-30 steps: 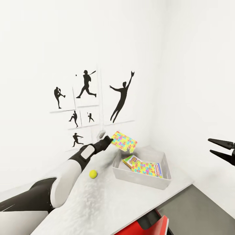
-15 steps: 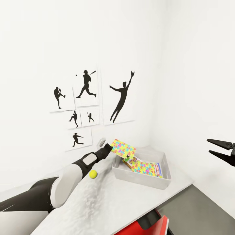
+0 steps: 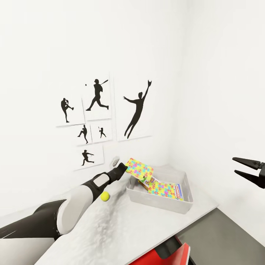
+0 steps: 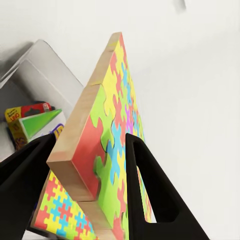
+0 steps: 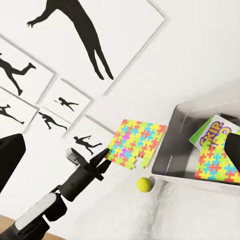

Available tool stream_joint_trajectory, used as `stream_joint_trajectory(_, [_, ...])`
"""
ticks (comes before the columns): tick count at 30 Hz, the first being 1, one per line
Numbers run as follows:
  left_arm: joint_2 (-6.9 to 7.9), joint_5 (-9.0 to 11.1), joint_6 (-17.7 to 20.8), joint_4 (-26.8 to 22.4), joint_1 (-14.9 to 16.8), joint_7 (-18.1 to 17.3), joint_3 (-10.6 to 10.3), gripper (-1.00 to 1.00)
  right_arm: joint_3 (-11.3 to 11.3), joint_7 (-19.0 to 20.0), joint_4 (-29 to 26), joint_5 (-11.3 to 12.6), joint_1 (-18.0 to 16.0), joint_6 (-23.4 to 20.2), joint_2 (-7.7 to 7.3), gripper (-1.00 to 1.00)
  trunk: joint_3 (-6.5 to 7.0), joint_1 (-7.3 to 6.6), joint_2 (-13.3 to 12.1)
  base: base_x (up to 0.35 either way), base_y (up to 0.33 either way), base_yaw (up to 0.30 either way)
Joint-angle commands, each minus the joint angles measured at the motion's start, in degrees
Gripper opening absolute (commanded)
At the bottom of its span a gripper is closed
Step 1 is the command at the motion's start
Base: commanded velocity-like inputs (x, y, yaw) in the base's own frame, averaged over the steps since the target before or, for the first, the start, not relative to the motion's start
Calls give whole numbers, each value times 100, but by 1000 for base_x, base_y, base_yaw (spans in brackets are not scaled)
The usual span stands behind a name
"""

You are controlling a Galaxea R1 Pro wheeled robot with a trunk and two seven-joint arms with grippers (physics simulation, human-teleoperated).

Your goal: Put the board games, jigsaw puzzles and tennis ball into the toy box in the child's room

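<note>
My left gripper [image 3: 126,168] is shut on a jigsaw puzzle [image 3: 140,169], a colourful sheet held tilted over the near left rim of the toy box [image 3: 158,206]. In the left wrist view the puzzle [image 4: 107,145] is clamped edge-on between both fingers, above the box wall [image 4: 45,65]. Inside the box lie the Skip-Bo board game [image 3: 148,180], a second jigsaw puzzle [image 3: 163,189] and a blue-edged box [image 3: 179,191] partly under it. The tennis ball [image 3: 105,196] rests on the table [image 3: 129,228], left of the box and beside my left forearm. My right gripper [image 3: 235,165] hangs open in the air, far right of the box.
The pale table top joins a lower dark grey section [image 3: 228,235] at the right. A red object [image 3: 173,254] sits below the table's front edge. Baseball silhouette posters [image 3: 97,99] hang on the wall behind, and the walls meet in a corner behind the box.
My left gripper has lowered the held puzzle by a small amount, down to the box's left rim. The right gripper has barely shifted.
</note>
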State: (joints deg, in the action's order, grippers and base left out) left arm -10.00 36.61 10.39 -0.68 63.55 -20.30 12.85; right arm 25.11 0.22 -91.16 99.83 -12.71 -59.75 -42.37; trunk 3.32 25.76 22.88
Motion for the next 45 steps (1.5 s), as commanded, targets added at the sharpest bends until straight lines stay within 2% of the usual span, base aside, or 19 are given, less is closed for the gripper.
stream_joint_trajectory(1, [0, 6, 48, -1, 0, 9, 51, -100, 4, 3, 1, -5, -2, -25, 0, 100, -2, 2, 4, 0, 0, 0])
stream_joint_trajectory(27, [0, -16, 534, -85, 0, -67, 42, -100, -7, -1, 2, 0, -13, -6, 1, 100, -34, 2, 4, 0, 0, 0])
stream_joint_trajectory(29, [0, -15, 530, -88, 0, -70, 42, -100, -159, -6, 4, -4, -21, 11, 1, 100, -52, 2, 4, 0, 0, 0])
stream_joint_trajectory(33, [0, -14, 526, -93, 0, -70, 42, -100, -648, -7, 2, -33, -27, 23, 14, 100, -88, 2, 4, 0, 0, 0])
stream_joint_trajectory(34, [0, -14, 526, -92, 0, -70, 42, -100, -747, -9, 2, -37, -30, 23, 57, 100, -98, 2, 4, 0, 0, 11])
stream_joint_trajectory(36, [0, -14, 524, -91, 0, -70, 43, -100, -925, -12, 5, -65, -41, 15, 293, 100, -116, 2, 4, 0, 0, 35])
stream_joint_trajectory(38, [0, -14, 529, -91, 0, -70, 43, -100, -1016, -13, 13, -99, -71, 3, 645, 100, -135, 2, 4, 0, 0, 50])
stream_joint_trajectory(39, [0, -14, 535, -91, 0, -75, 42, -100, -1046, -13, 10, -115, -87, -8, 872, 100, -144, 2, 4, 0, 0, 57])
stream_joint_trajectory(42, [0, -15, 540, -94, 0, -89, 42, -100, -1059, -13, 4, -126, -134, -21, 1015, 100, -172, 2, 4, 0, 0, 59])
stream_joint_trajectory(45, [0, -14, 542, -96, 0, -95, 42, -100, -1064, -27, 2, -124, -394, -25, 1077, 100, -199, 2, 4, 0, 0, 61])
